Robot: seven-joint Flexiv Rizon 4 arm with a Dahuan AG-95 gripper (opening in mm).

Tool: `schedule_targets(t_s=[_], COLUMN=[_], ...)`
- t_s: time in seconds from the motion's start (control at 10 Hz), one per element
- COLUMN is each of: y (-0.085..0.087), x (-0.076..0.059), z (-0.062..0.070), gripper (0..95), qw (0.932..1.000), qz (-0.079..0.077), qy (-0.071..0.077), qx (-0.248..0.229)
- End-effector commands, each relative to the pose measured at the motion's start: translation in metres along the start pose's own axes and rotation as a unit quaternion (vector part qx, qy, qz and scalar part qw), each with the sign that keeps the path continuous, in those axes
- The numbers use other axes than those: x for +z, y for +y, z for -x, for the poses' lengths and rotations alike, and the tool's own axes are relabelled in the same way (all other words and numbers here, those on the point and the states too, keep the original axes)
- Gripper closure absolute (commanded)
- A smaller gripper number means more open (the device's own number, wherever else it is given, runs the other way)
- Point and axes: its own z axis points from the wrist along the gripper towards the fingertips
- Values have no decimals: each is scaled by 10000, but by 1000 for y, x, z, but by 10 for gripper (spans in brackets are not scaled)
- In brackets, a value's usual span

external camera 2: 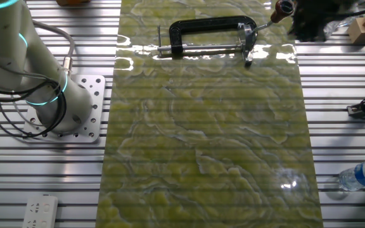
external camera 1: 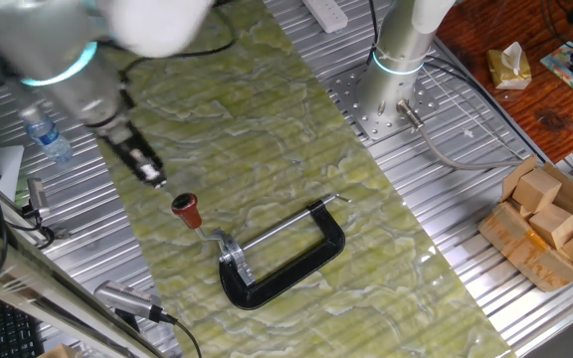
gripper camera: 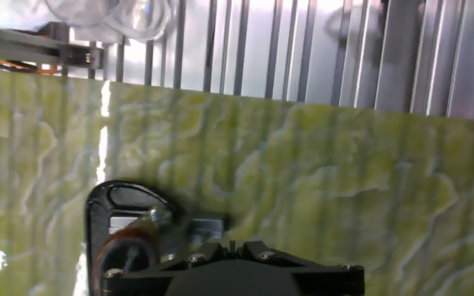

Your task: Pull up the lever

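Over on the green marbled mat (external camera 1: 296,149) covering the ribbed metal desk (external camera 1: 446,199): black C-shaped clamp (external camera 1: 296,261) lying flat, long silver screw rod (external camera 1: 286,227) spanning its mouth. Lever (external camera 1: 199,222) sticking out of the clamp's silver bracket (external camera 1: 231,255), thin bent rod angled up and away, red-brown knob (external camera 1: 185,209) at its tip, raised off the mat. Same lever from the other fixed view up at the far edge of the mat, knob (external camera 2: 282,8) right at the top of the picture.

Gripper (external camera 1: 149,175) hanging just beside the knob, a bit up and to the side, not touching as far as visible. Too blurry to say whether the fingers are spread or pressed together; nothing seen between them. From the other fixed view, just a dark smear (external camera 2: 309,19) right next to the knob. Hand view not much help either: dark gripper body filling the bottom edge, knob (gripper camera: 127,253) and clamp frame (gripper camera: 130,201) peeking out at lower left, all soft.

Other stuff around: water bottle (external camera 1: 46,135) on the desk near the arm, second arm's base (external camera 1: 401,60) bolted on a plate beyond the mat, wooden blocks (external camera 1: 555,214) in a cardboard box off to the side, power strip (external camera 2: 41,212) at the near corner in the other fixed view.
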Motion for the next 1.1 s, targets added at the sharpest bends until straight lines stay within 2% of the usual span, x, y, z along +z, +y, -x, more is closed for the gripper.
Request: schedule_targets(t_s=[0.1, 0.2, 0.6, 0.9, 1.1], y=[14, 34, 63, 70, 73], x=[-1, -2, -3, -3, -3], z=[7, 9, 9, 9, 8], gripper=[950, 950, 950, 950, 950], qw=[9995, 9984, 9966, 9961, 9952], qz=[17, 4, -64, -102, -70], qy=[122, 135, 146, 150, 124], qx=[290, 542, 803, 859, 965])
